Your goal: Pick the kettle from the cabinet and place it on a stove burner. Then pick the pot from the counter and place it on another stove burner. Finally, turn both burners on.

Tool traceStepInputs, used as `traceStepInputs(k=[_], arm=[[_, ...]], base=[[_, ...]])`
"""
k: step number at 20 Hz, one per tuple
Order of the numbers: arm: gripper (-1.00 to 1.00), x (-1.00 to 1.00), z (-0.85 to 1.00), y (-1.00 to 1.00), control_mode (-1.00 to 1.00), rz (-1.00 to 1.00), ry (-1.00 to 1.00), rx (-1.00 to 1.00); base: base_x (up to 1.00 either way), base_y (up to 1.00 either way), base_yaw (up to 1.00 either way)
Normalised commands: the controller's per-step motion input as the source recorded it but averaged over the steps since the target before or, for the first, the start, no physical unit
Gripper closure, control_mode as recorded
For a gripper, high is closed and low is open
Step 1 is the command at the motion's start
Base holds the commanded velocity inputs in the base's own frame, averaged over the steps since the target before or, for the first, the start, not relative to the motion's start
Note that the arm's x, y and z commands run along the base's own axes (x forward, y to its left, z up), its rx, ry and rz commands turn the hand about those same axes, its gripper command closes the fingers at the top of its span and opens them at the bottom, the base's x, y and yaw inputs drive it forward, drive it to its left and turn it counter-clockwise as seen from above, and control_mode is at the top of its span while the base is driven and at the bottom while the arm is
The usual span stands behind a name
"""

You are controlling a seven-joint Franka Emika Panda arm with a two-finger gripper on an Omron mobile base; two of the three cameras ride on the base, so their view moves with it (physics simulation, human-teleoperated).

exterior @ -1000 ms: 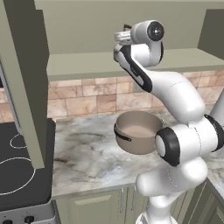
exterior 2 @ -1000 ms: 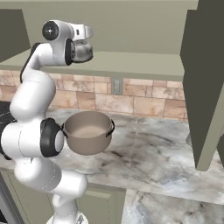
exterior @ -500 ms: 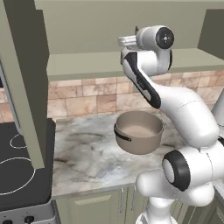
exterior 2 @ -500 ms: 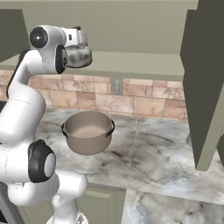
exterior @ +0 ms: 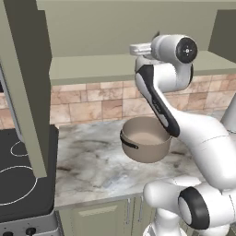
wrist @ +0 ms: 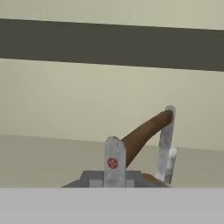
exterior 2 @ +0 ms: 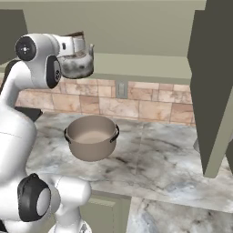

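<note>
Kettle (exterior 2: 77, 63): small, squat, shiny silver, rounded body, thick arched brownish handle with grey metal ends. It is held in the air at the level of the pale green cabinet shelf (exterior 2: 150, 66), in front of its edge and above the bench, carried by the end effector (wrist: 140, 144). In the hand view the brown handle is seen running between the two grey fingers (wrist: 114, 159), which are closed narrowly on it.

Pot (exterior: 145, 139): wide, round, taupe-brown metal, lighter beige interior, dark loop side handles, no lid. It is stood upright on the grey-white marbled stone bench (exterior: 92, 166), below the raised kettle and well apart from it.

Cooktop (exterior: 18, 179): black glass, thin white burner rings (exterior: 14, 184) marked on it, set just beside the left end of the bench in the left base view.

Cabinet doors: one olive-green panelled door (exterior: 27, 83) is seen swung open at the left of the left base view, another (exterior 2: 214, 82) at the right of the right base view.

Backsplash (exterior 2: 141, 104): beige and brown stone tiles, fitted behind the bench under the shelf.
</note>
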Motion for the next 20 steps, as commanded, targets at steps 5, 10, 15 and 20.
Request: traceStepInputs(k=[5, 10, 15, 20], arm=[[1.0, -0.66, 0.0, 0.0, -1.0, -0.01, 0.0, 0.02], [1.0, -0.62, 0.0, 0.0, -1.0, 0.0, 0.0, 0.02], [1.0, -0.58, -0.04, 0.0, -1.0, 0.0, 0.0, 0.0], [1.0, -0.5, -0.13, 0.0, -1.0, 0.0, 0.0, 0.0]], base=[[0.0, 0.0, 0.0], [0.0, 0.0, 0.0], [0.0, 0.0, 0.0], [0.0, 0.0, 0.0]])
